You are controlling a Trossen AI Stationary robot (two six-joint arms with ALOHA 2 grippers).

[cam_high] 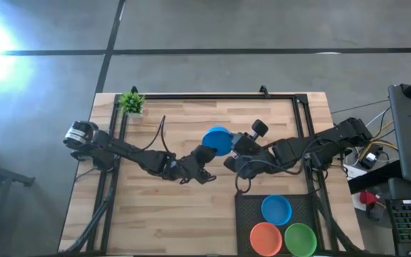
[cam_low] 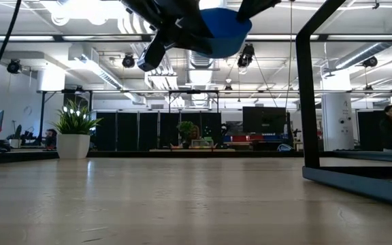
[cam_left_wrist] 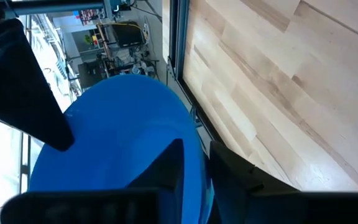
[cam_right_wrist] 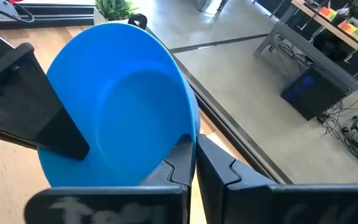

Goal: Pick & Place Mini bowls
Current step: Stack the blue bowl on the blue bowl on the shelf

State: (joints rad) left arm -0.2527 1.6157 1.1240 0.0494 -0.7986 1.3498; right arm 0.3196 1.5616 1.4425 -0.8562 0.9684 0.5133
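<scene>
Blue mini bowl (cam_high: 218, 138) is held in the air above mid-table, its rim pinched between the closed fingers of the right gripper (cam_high: 228, 151). The left gripper (cam_high: 207, 153) is at the same bowl's rim with its jaws parted on either side of it. Black tray (cam_high: 242, 214) at the table's near right holds three bowls: blue (cam_high: 276, 209), orange (cam_high: 266, 238), green (cam_high: 300, 238).

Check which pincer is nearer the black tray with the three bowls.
Right. The right pincer sits just beyond the black tray's far edge, clamped on the blue bowl; the left pincer is farther off, toward the table's middle.
</scene>
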